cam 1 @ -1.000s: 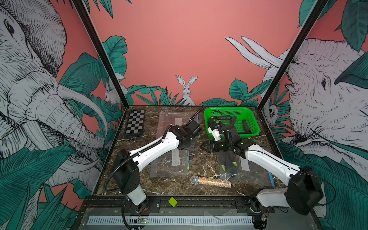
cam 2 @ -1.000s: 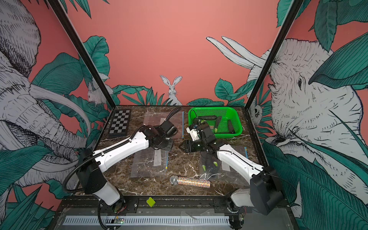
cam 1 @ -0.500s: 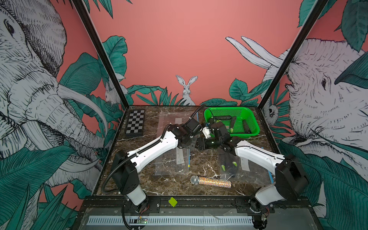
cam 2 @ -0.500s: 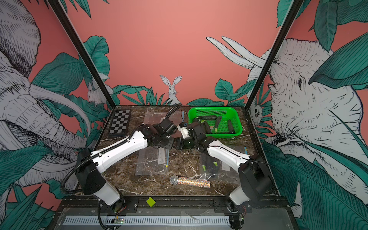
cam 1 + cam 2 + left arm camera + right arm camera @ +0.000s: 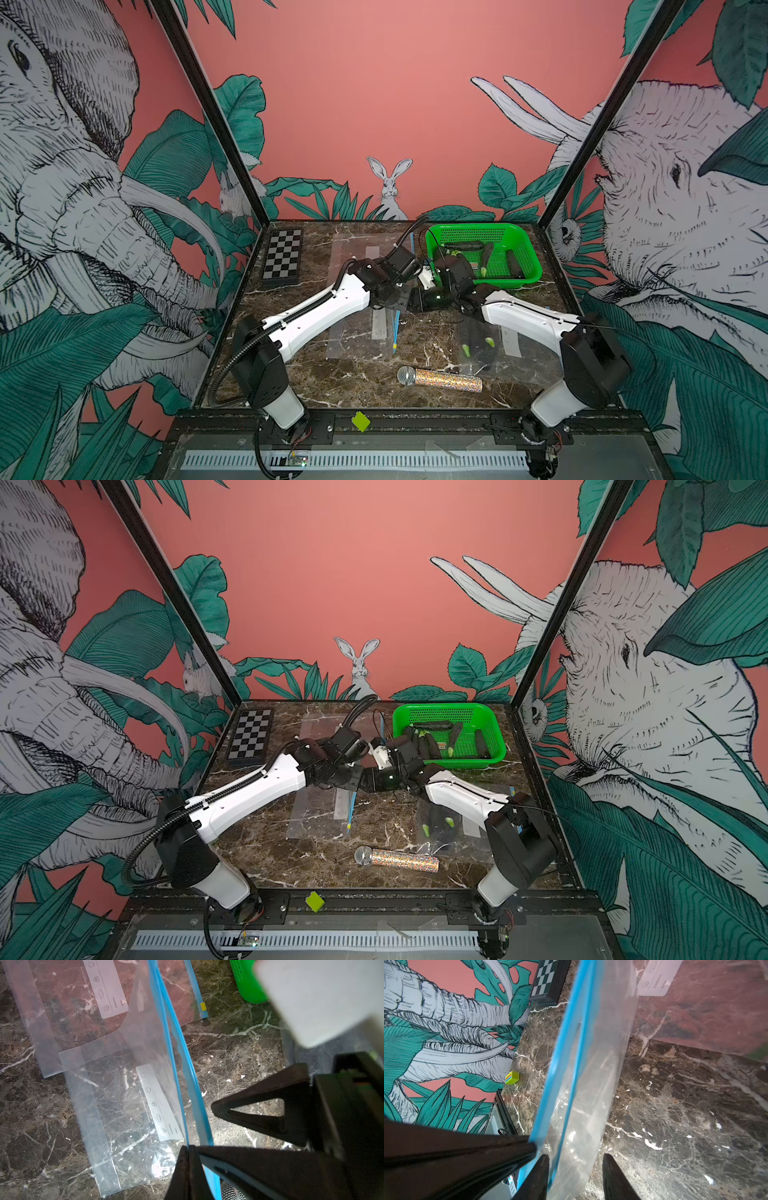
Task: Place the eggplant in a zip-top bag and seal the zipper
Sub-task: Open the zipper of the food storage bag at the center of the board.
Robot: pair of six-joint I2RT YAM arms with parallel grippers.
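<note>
Left hand [image 5: 187, 1150] is clamped tight on the blue zipper strip [image 5: 176, 1028] of the zip-top bag [image 5: 124, 1093], partway along the mouth. That edge is lifted off the worktop [image 5: 239, 1059]; the rest of the bag drapes down onto the marble. Bag is clear and empty, white label panel facing up.

Right hand [image 5: 575, 1160] is right next to the left one; the two meet mid-worktop in both top views. Its fingers stand apart at a moderate gap, with the bag's clear wall running between them. One fingertip [image 5: 538, 1169] sits beside the blue strip, probably not pinching it; view is too close to be sure of contact. Nothing else in either hand.

Eggplants [image 5: 513, 263]: several dark ones lie in the green basket [image 5: 534, 266] at the far right of the worktop, just beyond the right hand. None in the held bag. Another bag [image 5: 511, 357] lies flat by the right arm and holds two more, green stem ends showing.

A further empty bag [image 5: 68, 1005] lies flat beyond the held one, partly overlapped by it. Glitter microphone [image 5: 440, 379] lies on its side at the front, apart from the bags. Chessboard [image 5: 282, 258] is in the far left corner. Small lime block [image 5: 360, 421] sits on the front rail.
</note>
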